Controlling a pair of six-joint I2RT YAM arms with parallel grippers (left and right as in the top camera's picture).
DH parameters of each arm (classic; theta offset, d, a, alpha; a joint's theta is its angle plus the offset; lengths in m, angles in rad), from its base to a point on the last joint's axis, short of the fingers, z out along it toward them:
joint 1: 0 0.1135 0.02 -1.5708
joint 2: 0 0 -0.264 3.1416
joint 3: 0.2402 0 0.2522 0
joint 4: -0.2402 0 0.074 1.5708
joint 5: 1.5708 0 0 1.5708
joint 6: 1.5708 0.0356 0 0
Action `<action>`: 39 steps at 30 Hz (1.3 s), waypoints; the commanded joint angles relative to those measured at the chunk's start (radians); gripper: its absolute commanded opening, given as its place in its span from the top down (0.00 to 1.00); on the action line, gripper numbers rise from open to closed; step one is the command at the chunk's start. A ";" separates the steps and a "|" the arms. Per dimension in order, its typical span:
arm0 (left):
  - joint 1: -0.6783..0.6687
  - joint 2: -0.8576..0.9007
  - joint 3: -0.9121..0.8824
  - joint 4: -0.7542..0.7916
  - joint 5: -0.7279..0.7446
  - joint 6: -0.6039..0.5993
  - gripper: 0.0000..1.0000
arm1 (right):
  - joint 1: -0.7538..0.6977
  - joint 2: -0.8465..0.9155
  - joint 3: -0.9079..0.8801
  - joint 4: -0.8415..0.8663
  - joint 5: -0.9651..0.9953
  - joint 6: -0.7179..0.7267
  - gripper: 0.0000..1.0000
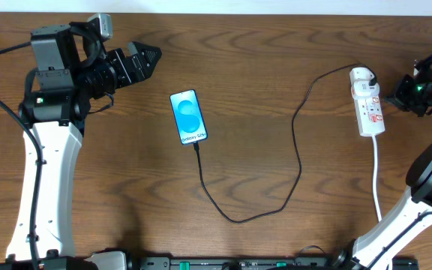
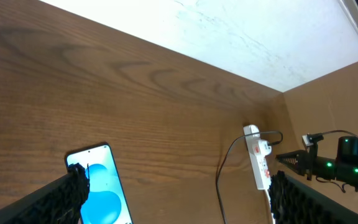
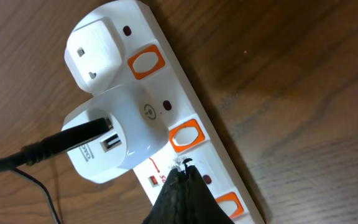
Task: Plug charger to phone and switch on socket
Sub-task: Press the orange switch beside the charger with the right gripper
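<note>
The phone (image 1: 188,116) lies flat at centre left with its blue screen up; it also shows in the left wrist view (image 2: 99,186). The black charger cable (image 1: 276,202) runs from the phone's near end in a loop to a white adapter plugged into the socket strip (image 1: 369,109). In the right wrist view the cable's USB plug (image 3: 82,133) sits in the adapter on the socket (image 3: 197,118), which has orange switches. My right gripper (image 3: 182,171) is shut, its tips over the strip beside a switch. My left gripper (image 1: 150,56) is open and empty, up left of the phone.
The socket's white cord (image 1: 376,176) runs toward the table's near edge. A pale wall (image 2: 241,31) borders the far side of the wooden table (image 1: 276,67). The right arm (image 1: 426,86) hovers beside the strip.
</note>
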 commanded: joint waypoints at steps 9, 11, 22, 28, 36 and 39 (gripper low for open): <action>0.000 -0.002 0.007 -0.002 -0.002 0.006 0.07 | 0.033 0.061 0.017 0.044 -0.009 -0.016 0.99; 0.000 -0.002 0.007 -0.002 -0.002 0.006 0.07 | 0.040 0.061 0.016 0.050 -0.006 -0.016 0.99; 0.000 -0.002 0.007 -0.002 -0.002 0.006 0.07 | 0.055 0.061 0.016 0.062 0.018 -0.015 0.99; 0.000 -0.002 0.007 -0.002 -0.002 0.006 0.07 | 0.055 0.061 0.010 0.071 0.018 -0.015 0.99; 0.000 -0.002 0.007 -0.002 -0.002 0.006 0.07 | 0.056 0.062 -0.026 0.103 0.018 -0.015 0.99; 0.000 -0.002 0.007 -0.002 -0.002 0.006 0.07 | 0.058 0.062 -0.027 0.107 0.017 -0.015 0.99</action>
